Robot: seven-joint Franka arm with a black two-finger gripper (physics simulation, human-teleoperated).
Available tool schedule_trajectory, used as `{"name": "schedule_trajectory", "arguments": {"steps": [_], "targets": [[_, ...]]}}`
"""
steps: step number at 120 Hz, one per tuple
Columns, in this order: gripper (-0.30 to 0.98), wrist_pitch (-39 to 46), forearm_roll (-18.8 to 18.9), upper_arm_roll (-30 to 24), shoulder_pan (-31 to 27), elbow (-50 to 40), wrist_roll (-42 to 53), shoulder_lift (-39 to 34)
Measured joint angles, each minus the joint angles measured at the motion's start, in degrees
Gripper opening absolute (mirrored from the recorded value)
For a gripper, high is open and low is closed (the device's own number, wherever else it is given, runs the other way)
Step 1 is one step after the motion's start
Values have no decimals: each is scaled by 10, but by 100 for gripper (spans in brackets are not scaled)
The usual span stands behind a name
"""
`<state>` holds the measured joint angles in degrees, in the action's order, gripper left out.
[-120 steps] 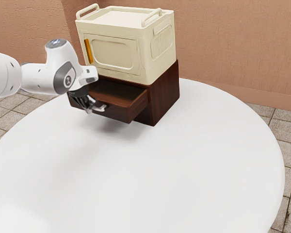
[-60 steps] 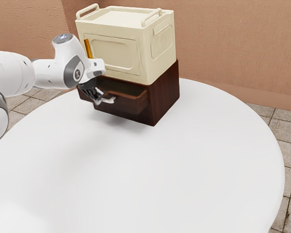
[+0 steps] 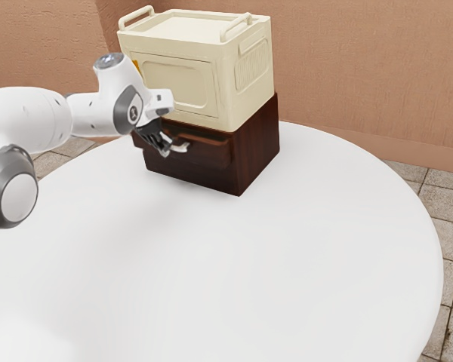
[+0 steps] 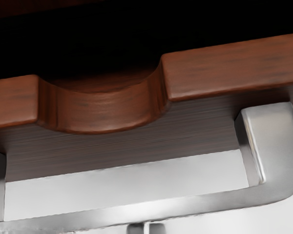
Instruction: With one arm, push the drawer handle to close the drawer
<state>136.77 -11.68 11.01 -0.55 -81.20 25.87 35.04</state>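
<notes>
1. The hand (image 3: 164,149) is hovering right at the drawer handle (image 3: 180,147), on the outer side of the drawer. How far open it is being held, and whether it is gripping anything, I cannot tell; the exact point of contact is staying unclear too.
2. The silver handle is running across in front of the hand in the wrist view, its posts joining the bar to the drawer front.
3. The drawer (image 4: 234,73) is sitting nearly closed, its front sticking out a little from the dark brown cabinet (image 3: 258,151). In the wrist view, a dark gap is showing behind its top edge, and a rounded notch (image 4: 100,109) is dipping into that edge.
4. The cabinet is standing upright on the round white bench (image 3: 249,279), and a cream box (image 3: 177,83) is resting on top of it. The box is carrying two raised grips along its top and an orange strip (image 3: 135,65) on its front, partly hiding behind the arm.
5. The white arm (image 3: 30,121) is reaching in from the exterior view's left.
6. A tan wall (image 3: 355,75) is rising behind, with floor tiles (image 3: 445,207) lying around the bench.
</notes>
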Motion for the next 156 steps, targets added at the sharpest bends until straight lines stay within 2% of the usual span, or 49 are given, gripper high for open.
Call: {"name": "schedule_trajectory", "arguments": {"steps": [56,80,86,98,111,123,138,156], "targets": [[-10,-3,0,-13,-6,89,32,60],[-10,-4,-6,-15,-6,72,40,53],[-10,-4,-15,-14,-3,26,40,24],[-10,-32,-12,-12,12,-129,29,-133],[-10,-148,51,-19,52,-184,-10,-298],[-7,-273,102,-39,83,-191,-56,-405],[20,-385,135,-46,67,-190,-104,-456],[44,-453,149,-49,64,-188,-148,-463]]}}
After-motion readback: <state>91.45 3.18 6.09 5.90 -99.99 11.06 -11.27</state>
